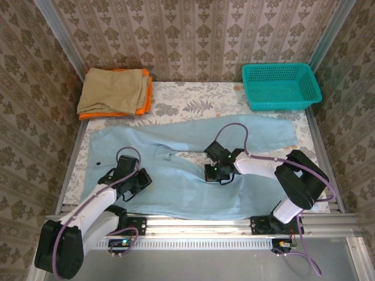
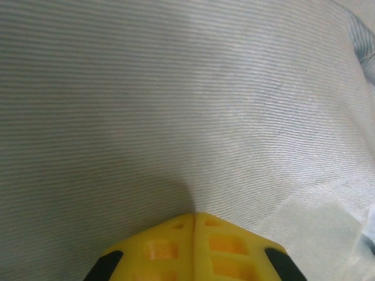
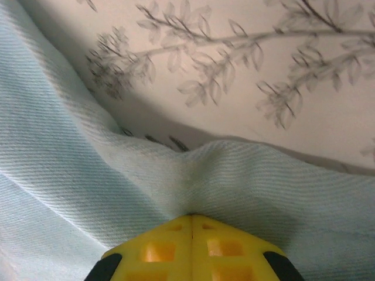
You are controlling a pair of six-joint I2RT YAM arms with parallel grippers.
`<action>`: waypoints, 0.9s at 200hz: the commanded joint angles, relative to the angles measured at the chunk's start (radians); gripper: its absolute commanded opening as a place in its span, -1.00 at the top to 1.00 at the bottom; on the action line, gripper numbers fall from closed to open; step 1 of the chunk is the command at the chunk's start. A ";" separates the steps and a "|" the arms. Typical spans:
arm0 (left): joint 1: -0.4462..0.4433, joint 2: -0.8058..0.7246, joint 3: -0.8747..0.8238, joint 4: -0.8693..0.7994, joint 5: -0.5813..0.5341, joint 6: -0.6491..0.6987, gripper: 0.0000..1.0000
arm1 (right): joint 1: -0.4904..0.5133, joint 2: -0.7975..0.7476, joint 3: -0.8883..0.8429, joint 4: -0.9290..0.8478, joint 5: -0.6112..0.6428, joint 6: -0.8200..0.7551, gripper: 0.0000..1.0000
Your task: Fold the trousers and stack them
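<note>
The pale light-blue trousers [image 1: 176,190] lie spread flat across the table, one leg reaching to the right [image 1: 258,132]. My left gripper [image 1: 131,179] rests on the near left part of them. In the left wrist view its yellow fingertips [image 2: 194,214] meet over the smooth ribbed cloth [image 2: 176,105]. My right gripper [image 1: 212,171] sits at the inner edge of the near leg. Its yellow tips [image 3: 192,216] are shut on a raised fold of the trousers [image 3: 263,181].
A tan folded cloth [image 1: 115,89] lies on an orange one [image 1: 146,102] at the back left. A teal basket [image 1: 280,86] stands at the back right. Floral tablecloth [image 1: 199,105] shows between them and beyond the pinched fold [image 3: 263,88]. A metal rail [image 1: 205,222] runs along the near edge.
</note>
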 commanded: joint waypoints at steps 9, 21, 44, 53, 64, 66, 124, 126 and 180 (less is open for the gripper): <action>0.040 -0.027 0.159 -0.165 0.000 0.070 0.89 | -0.086 -0.050 0.186 -0.247 0.061 -0.114 0.79; 0.073 0.024 0.226 -0.153 0.007 0.113 0.85 | -0.144 -0.040 0.283 -0.284 0.109 -0.166 0.54; 0.111 0.205 0.352 -0.056 0.046 0.181 0.66 | -0.311 0.065 0.448 -0.324 0.159 -0.223 0.29; 0.112 0.284 0.409 -0.032 0.039 0.206 0.51 | -0.355 0.120 0.513 -0.339 0.208 -0.256 0.21; 0.112 0.371 0.487 -0.008 0.027 0.237 0.24 | -0.406 0.194 0.591 -0.361 0.259 -0.275 0.14; 0.113 0.384 0.500 -0.005 0.024 0.240 0.21 | -0.414 0.207 0.599 -0.363 0.262 -0.280 0.10; 0.078 0.811 0.961 -0.121 -0.135 0.447 -0.23 | -0.465 0.535 0.917 -0.469 0.377 -0.346 -0.13; 0.072 0.821 0.978 -0.130 -0.148 0.455 -0.24 | -0.464 0.541 0.923 -0.470 0.377 -0.346 -0.13; -0.096 1.171 1.403 -0.361 -0.329 0.644 -0.27 | -0.464 0.535 0.874 -0.453 0.362 -0.351 -0.13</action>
